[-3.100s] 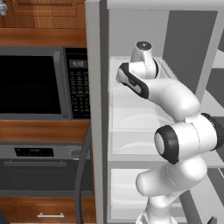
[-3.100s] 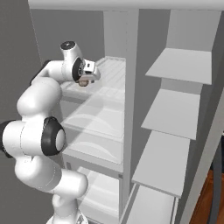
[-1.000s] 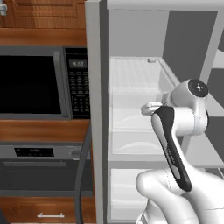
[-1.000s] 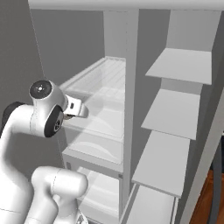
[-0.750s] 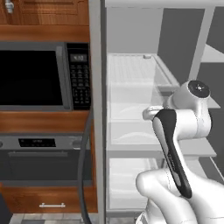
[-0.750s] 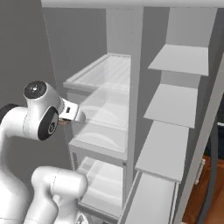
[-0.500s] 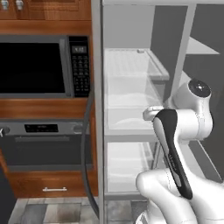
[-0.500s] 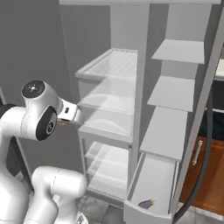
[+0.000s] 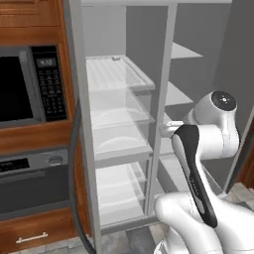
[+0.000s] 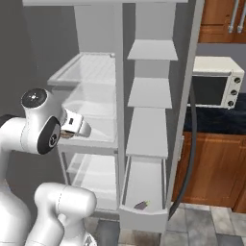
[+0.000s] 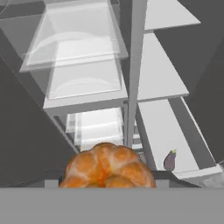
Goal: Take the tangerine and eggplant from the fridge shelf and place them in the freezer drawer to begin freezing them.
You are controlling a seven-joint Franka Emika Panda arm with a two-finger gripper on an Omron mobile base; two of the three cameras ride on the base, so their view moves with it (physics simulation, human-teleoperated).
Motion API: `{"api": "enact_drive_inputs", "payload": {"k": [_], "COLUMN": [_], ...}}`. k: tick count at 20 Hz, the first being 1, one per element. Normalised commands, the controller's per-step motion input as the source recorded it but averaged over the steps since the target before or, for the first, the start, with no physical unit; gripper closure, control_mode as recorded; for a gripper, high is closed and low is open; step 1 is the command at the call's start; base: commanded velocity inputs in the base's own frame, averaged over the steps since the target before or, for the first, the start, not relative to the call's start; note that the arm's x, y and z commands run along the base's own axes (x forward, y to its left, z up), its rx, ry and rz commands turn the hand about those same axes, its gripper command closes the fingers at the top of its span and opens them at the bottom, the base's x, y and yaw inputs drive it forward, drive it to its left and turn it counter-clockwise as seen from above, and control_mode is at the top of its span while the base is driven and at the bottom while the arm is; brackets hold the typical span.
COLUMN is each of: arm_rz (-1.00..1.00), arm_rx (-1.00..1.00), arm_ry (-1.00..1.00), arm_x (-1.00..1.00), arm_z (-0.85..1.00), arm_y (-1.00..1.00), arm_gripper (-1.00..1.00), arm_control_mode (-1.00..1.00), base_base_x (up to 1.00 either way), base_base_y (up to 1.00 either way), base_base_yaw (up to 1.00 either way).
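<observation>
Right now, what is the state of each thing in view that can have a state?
gripper: shut on the tangerine, raised in front of the fridge.
tangerine: held between the fingers.
eggplant: lying in the freezer drawer.
freezer drawer: pulled out, open.
fridge shelf: bare, ribbed.
microwave: door closed.

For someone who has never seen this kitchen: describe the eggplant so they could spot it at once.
Look at the open fridge's right column, below its grey shelves, to the freezer drawer pulled out at the bottom. Near its front wall lies the eggplant, the one small dark purple thing there; everything around it is plain pale grey.
</observation>
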Motion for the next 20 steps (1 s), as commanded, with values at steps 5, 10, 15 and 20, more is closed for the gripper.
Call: {"api": "enact_drive_inputs", "payload": {"k": [5,10,15,20], "arm_rz": [0.00,0.00,-0.20,-0.14], "arm_rx": [0.00,0.00,0.00,0.00], "arm_ry": [0.00,0.00,0.33,0.26], "arm_x": [0.00,0.00,0.27,0.39], "arm_z": [0.00,0.00,-0.88,-0.97], "arm_y": [0.00,0.00,-0.27,-0.19], "arm_gripper": [1.00,1.00,1.00,1.00], "arm_control_mode": [1.00,1.00,-1.00,-1.00], "base_base_x": [-0.01,0.00,0.00,0.00], "base_base_y": [-0.38,-0.34,0.00,0.00], "base_base_yaw": [-0.40,-0.32,0.00,0.00]}}
